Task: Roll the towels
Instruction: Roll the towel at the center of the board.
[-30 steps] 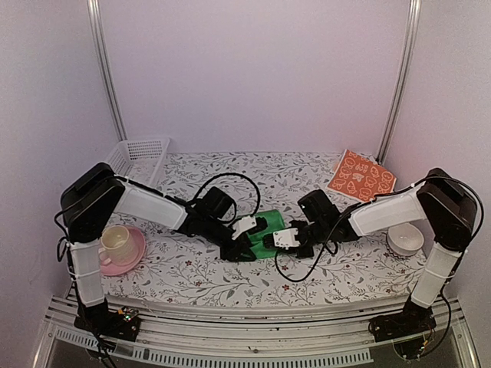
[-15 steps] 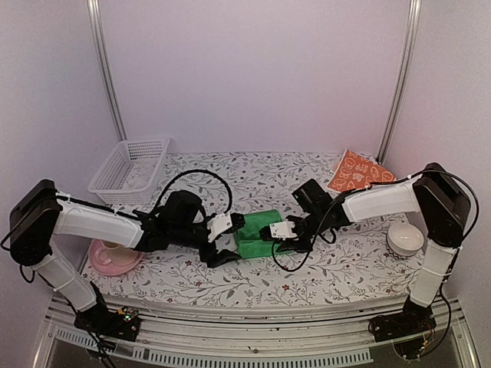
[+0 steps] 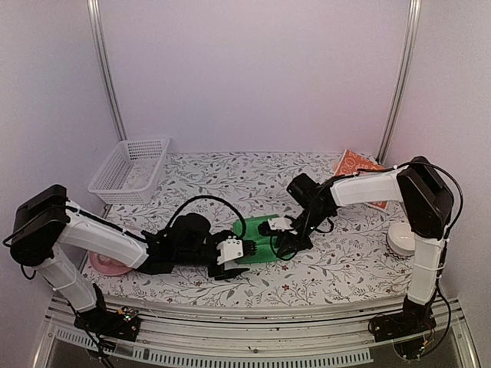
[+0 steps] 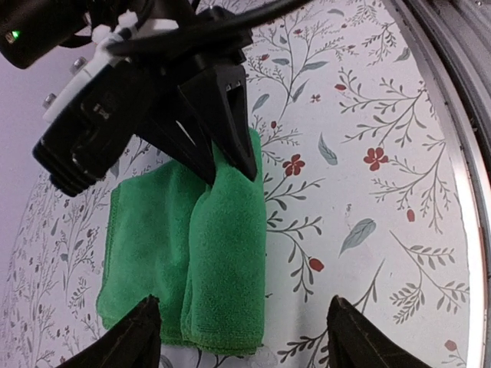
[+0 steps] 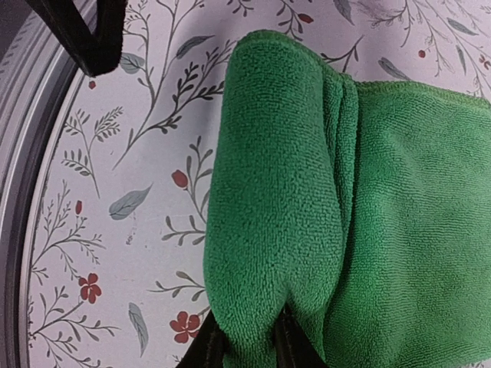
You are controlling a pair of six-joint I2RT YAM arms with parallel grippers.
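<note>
The green towel (image 3: 255, 239) lies mid-table, its near edge turned over into a thick roll (image 5: 276, 207). My right gripper (image 5: 249, 349) is shut on one end of that roll, a finger on either side of it; from above it shows as the right gripper (image 3: 278, 244) at the towel's right end. My left gripper (image 4: 249, 345) stands open just off the roll's other end (image 4: 230, 261), touching nothing, its fingertips (image 4: 142, 337) wide apart. The orange-red towel (image 3: 354, 162) lies at the back right, partly hidden behind my right arm.
A white basket (image 3: 130, 169) stands at the back left. A pink saucer (image 3: 100, 265) sits by the left arm near the front edge. A white bowl (image 3: 403, 241) is at the right. The metal rail (image 4: 460, 92) runs along the table's near edge.
My left gripper opened, let go of the green towel and drew back to its near left end. My right gripper stayed roughly in place with the roll still pinched.
</note>
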